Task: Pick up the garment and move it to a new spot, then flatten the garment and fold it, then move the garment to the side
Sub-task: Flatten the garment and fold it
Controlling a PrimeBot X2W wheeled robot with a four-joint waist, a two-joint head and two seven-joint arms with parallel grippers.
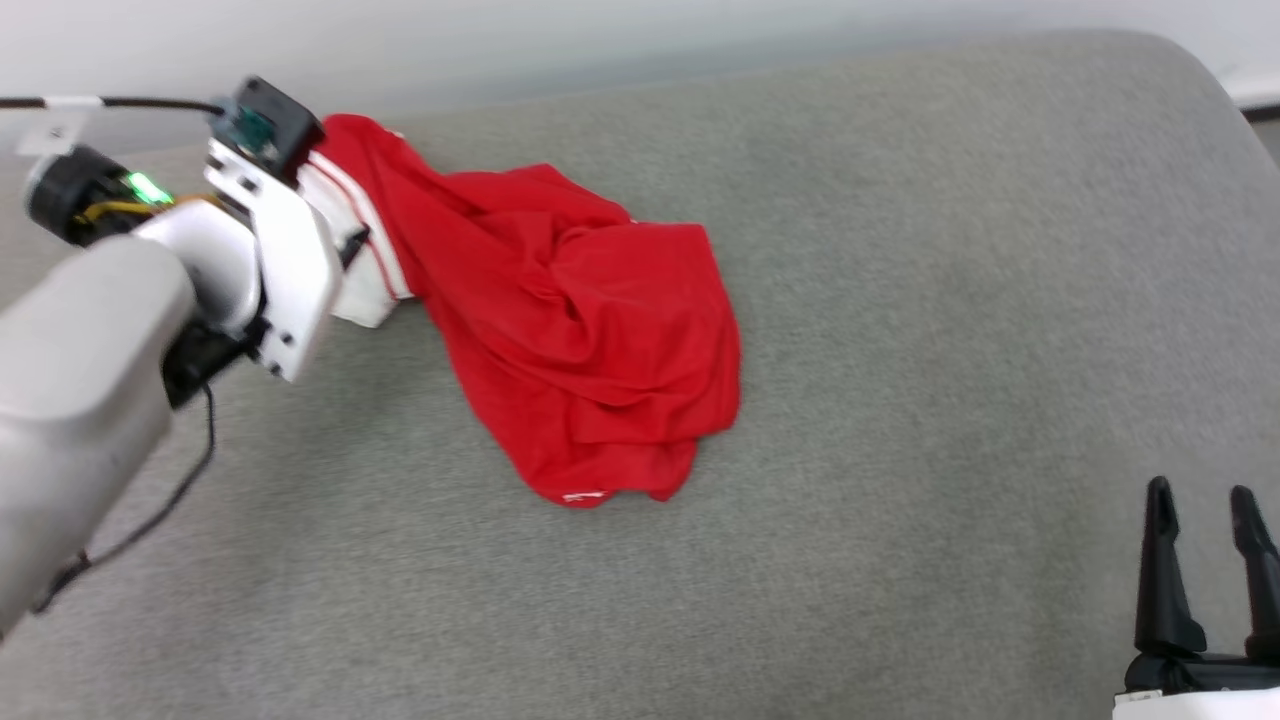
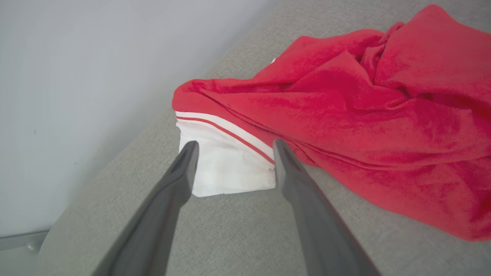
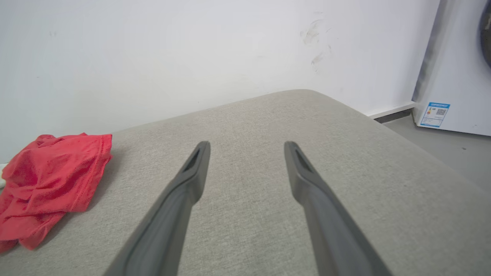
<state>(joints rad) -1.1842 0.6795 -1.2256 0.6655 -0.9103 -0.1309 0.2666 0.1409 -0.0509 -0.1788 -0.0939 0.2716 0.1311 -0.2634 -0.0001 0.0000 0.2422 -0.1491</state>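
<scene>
Though idle, holds the right hand (image 1: 1200,490) low over the near right corner of the grey padded surface (image 1: 950,300), fingers spread wide, nothing between them.

Farther in, left of the middle, meets the garment (image 1: 590,320): a crumpled red heap, folds piled over one another, running from a hem on the near side up to the far left edge. Shows no lettering from here, so cannot tell front from back.

At that far left edge, moves the left hand (image 2: 234,143) to the white sleeve (image 2: 226,172), just below the red-and-white striped trim (image 2: 230,132). Stands wide open, closed on nothing yet; cannot tell whether the tips touch cloth or the surface. Beyond, a pale wall (image 2: 76,57) close behind the edge.

Looks like the opening grasp of the pick-up.
- Risks pinching a single layer of sleeve. With so much loose cloth hanging from one small hold, could slip out on the lift, or drag the heap instead of raising it.
- Risks catching the padded cover along with the sleeve if closing too low.
- With the heap so near the far edge, could push cloth off toward the wall.
- May snag the slack black cable (image 1: 190,470) under the left arm on a wide swing.
</scene>
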